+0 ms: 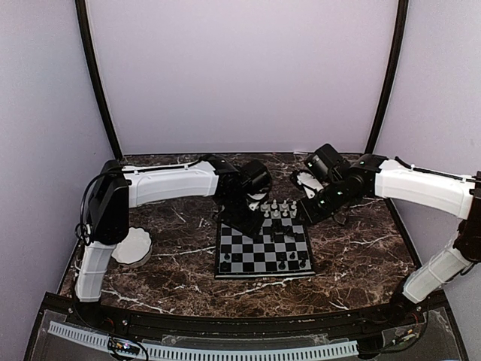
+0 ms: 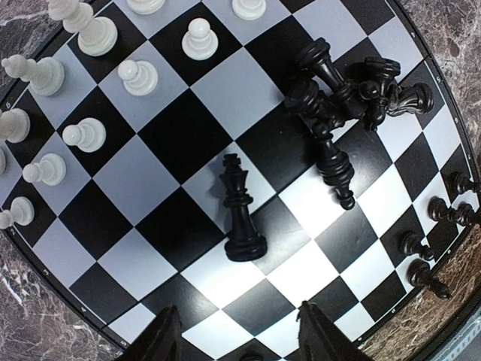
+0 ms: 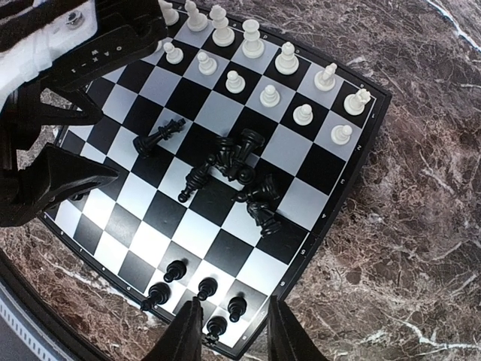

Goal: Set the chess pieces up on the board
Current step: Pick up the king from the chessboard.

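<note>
While left tool (image 2: 239, 316) and right tool (image 3: 233, 304) gape over board (image 3: 301, 197) edges, black heap (image 3: 240, 162) central

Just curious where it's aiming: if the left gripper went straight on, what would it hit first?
Most likely the lone black piece ahead of the left gripper; depth is unclear, so it might touch the board first.

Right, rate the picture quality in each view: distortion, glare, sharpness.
Left wrist: heavy fisheye, the board bows at its edges; glare whitens its pale squares near the bottom centre; the fallen black pieces are sharp. Right wrist: milder bowing, the white pieces crisp. Top external: even light, but the chessmen are too small and soft to tell apart.
</note>
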{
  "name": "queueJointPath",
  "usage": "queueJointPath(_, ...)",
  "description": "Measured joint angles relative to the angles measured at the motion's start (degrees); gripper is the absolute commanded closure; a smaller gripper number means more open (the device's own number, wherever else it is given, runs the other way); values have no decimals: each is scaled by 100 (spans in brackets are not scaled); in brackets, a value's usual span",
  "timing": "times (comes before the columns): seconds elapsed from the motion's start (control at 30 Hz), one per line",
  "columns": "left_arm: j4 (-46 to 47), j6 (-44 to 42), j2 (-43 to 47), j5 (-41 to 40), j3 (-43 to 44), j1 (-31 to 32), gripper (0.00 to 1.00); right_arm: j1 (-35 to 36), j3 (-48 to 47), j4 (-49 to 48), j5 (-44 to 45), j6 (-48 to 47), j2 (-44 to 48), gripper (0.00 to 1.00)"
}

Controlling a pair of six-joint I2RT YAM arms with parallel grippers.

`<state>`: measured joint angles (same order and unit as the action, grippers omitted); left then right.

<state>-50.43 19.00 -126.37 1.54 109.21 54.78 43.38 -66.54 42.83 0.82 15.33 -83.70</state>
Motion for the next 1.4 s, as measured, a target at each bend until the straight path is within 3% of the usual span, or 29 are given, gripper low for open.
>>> queueJointPath(0.4,-44,-144,-505,-52,540,2,48,-63,87,-44,-149,-4,0,69)
queueJointPath(0.8,-46,-195,-767,-247,605,2,61,-129,133,-59,-243,-28,-9,69)
queueJointPath(1.07,-46,-275,-782,-247,623,0,78,-155,136,-83,-256,-46,-76,69)
queueJointPath(1.4,105,-492,-702,-249,588,0,84,-269,133,-140,-341,-13,-105,69)
